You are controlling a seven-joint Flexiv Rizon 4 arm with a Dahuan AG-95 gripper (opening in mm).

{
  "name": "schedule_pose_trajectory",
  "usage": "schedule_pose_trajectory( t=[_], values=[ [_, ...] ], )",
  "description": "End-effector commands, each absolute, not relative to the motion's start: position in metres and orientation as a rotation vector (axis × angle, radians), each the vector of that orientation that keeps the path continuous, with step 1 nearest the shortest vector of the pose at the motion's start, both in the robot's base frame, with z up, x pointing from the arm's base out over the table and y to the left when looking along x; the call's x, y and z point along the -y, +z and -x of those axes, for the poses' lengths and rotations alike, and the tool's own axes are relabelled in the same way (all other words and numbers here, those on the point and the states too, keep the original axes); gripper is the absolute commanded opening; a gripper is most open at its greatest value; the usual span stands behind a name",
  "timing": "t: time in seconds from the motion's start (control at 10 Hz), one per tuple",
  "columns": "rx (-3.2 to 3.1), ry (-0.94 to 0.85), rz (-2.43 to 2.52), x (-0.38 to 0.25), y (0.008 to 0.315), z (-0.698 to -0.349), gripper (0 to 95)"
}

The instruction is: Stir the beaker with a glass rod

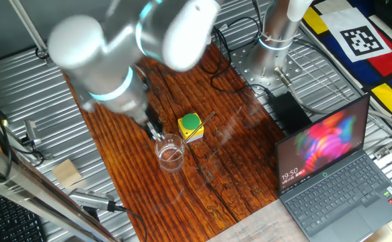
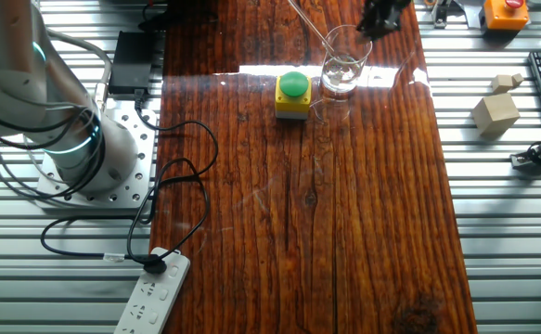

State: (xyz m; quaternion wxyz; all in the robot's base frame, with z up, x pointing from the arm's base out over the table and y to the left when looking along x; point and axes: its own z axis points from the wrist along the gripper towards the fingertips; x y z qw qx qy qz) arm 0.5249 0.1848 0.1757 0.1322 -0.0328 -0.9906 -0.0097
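The beaker (image 1: 171,153) (image 2: 342,63), small and clear, stands on the wooden board next to a yellow box with a green button (image 1: 191,126) (image 2: 292,95). The glass rod (image 1: 208,119) (image 2: 309,23) shows as a faint pale line leaning in the beaker, its upper end slanting out over the button box side. My gripper (image 1: 155,129) (image 2: 379,17) hovers just off the beaker's rim, on the side away from the box. Its dark fingers are blurred, so their gap cannot be read. The rod does not appear to be between them.
A thin dark cable (image 1: 206,181) loops over the board's edge, away from the beaker. An open laptop (image 1: 330,168) sits to one side. Wooden blocks (image 2: 495,109), an orange button box (image 2: 506,13) and a power strip (image 2: 154,292) lie on the metal table around the board.
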Motion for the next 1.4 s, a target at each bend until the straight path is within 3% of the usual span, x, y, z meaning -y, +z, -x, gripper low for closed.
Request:
schedule_pose_trajectory(
  t=[0.1,0.8,1.4],
  values=[
    [2.867,-0.023,0.123,-0.191,0.178,-0.515,19.0],
    [2.821,-0.012,0.127,-0.196,0.188,-0.49,19.0],
    [2.823,-0.022,0.097,-0.196,0.189,-0.489,19.0]
  ],
)
